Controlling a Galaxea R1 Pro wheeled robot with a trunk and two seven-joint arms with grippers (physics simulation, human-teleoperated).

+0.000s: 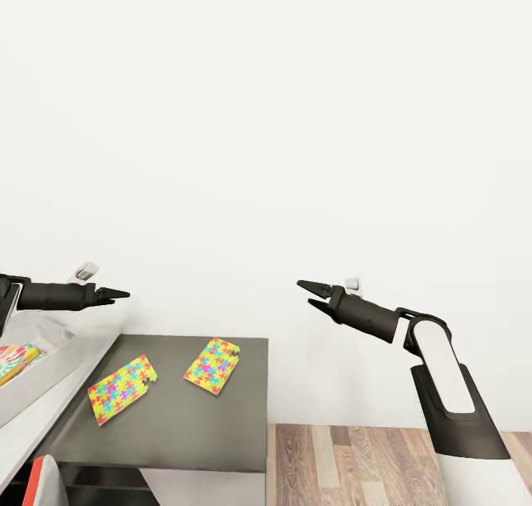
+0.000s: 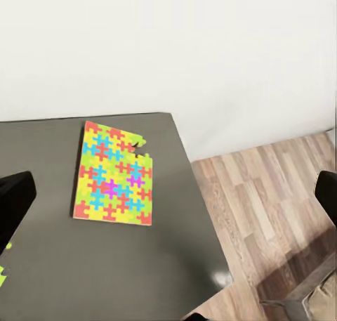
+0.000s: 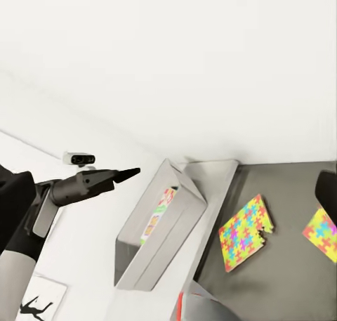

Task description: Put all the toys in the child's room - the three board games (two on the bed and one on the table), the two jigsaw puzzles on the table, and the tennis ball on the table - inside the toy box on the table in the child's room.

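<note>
Two jigsaw puzzles (image 1: 122, 388) (image 1: 213, 366) lie flat on the dark grey part of the table (image 1: 185, 432). The toy box (image 1: 44, 366) stands at the left on the light grey top, with a colourful board game (image 1: 15, 360) lying in it. My left gripper (image 1: 118, 295) hovers by the box's far end; the left wrist view shows its fingers wide apart, open and empty, over one puzzle (image 2: 112, 180). To the right of the table, my right gripper (image 1: 304, 293) hangs in the air, open and empty. The right wrist view shows the toy box (image 3: 161, 230) and both puzzles (image 3: 243, 233) (image 3: 323, 233).
A plain white wall (image 1: 266, 122) stands right behind the table. Wooden floor (image 1: 355, 462) lies past the table's right edge. A red and white object (image 1: 35, 484) shows at the lower left, in front of the table.
</note>
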